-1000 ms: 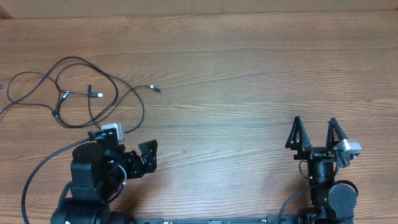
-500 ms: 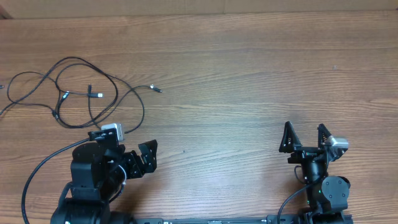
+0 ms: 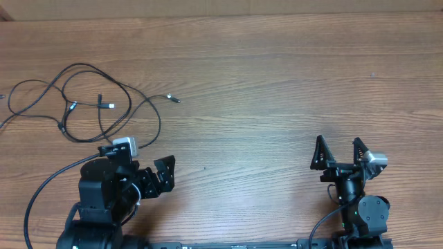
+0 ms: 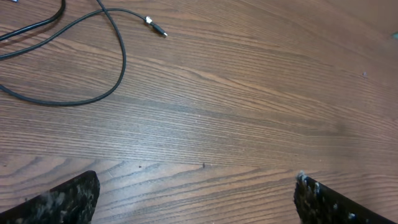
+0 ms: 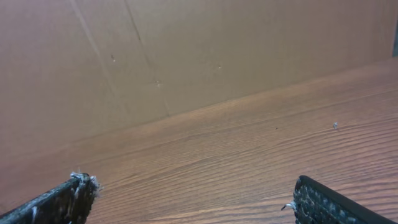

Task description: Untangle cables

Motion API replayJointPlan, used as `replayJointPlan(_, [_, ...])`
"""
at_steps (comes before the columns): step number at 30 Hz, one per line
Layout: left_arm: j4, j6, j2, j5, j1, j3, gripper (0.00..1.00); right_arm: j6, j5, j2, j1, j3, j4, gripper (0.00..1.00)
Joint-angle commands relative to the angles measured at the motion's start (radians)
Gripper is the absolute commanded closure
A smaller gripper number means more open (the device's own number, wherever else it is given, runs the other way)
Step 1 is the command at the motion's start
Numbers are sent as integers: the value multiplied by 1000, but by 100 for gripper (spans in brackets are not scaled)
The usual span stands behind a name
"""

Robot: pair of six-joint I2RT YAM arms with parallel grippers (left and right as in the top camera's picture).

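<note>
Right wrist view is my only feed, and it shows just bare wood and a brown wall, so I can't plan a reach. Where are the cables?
Observer: The cables lie in loose loops on the far left of the table, ahead of the left arm and nowhere near yours.
Operator: Is either gripper holding one?
Observer: No. The left gripper and the right gripper are both open and empty, clear of the cords.
Operator: Is any end free?
Observer: Yes, one plug tip lies out on bare wood at the right edge of the bunch.
</note>
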Motion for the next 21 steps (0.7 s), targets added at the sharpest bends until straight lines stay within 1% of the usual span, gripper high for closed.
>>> replayJointPlan(1, [4,-2,-1,-9,-6,-2,0,3,-5,-8,-3,-11,3,0])
replayJointPlan(17, [-1,-1,-11,-10,-6,-2,1,3,-5,-8,-3,-11,3,0])
replayJointPlan(21, [8,-1,-45,-55,12,-5,0,3,-5,-8,-3,-11,3,0])
